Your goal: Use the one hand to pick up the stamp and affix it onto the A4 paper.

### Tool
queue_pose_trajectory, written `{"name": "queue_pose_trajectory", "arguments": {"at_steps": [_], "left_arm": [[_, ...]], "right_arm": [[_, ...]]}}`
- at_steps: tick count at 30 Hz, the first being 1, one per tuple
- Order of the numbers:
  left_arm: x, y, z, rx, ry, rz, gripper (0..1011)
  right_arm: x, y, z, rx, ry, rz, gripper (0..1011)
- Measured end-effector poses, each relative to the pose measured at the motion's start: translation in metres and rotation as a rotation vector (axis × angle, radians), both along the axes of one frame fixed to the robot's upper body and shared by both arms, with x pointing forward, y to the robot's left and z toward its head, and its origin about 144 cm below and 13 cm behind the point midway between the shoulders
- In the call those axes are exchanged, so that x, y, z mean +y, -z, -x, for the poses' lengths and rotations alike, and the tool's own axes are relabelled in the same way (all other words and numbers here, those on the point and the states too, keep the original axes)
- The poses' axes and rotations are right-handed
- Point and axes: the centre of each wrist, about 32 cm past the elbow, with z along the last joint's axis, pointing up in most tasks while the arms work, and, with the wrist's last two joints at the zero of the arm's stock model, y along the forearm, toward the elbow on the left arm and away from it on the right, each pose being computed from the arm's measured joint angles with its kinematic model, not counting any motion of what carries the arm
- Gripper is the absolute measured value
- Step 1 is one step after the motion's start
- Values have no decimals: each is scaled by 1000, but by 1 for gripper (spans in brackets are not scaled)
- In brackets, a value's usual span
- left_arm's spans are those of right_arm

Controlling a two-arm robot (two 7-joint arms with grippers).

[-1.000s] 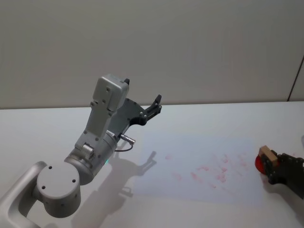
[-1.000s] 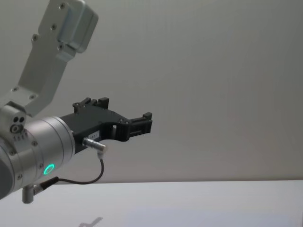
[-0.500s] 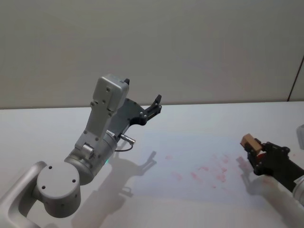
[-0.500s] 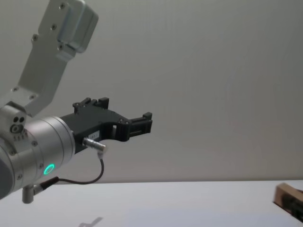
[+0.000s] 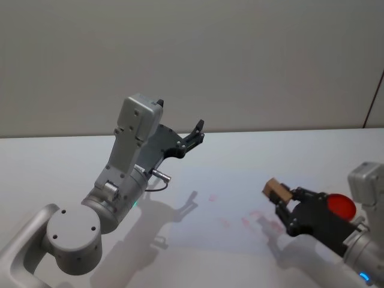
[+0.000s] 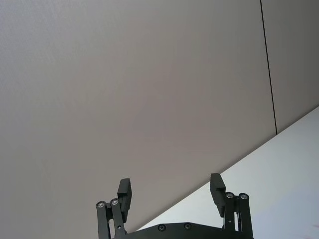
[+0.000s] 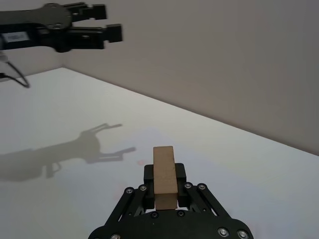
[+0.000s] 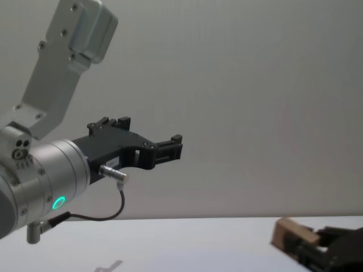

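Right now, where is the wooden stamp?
In the head view, the stamp is on the robot's right, clamped in the jaws of the right gripper and raised over the red-marked paper, left of the red pad.

Matt pale wood stamp (image 7: pixel 164 177), matt black right gripper (image 5: pixel 286 201), satin silver left arm (image 5: pixel 129 151), smooth white table (image 5: pixel 270 150)

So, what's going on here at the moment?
The right black gripper is shut on the small light-brown wooden stamp block, holding it in the air over the white A4 paper with faint red marks. A round red pad sits on the table to its right. The left gripper is raised, open and idle.
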Motion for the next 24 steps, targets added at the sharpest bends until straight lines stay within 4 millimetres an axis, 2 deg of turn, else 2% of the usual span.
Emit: {"name": "queue_pose_trajectory", "arguments": {"at_steps": [14,24], "left_arm": [[0,0,0,0,0,0,1001],[0,0,0,0,0,0,1001]], "right_arm": [[31,12,20,15,-158,22,221],[40,21,24,26,-177,42,221]]}}
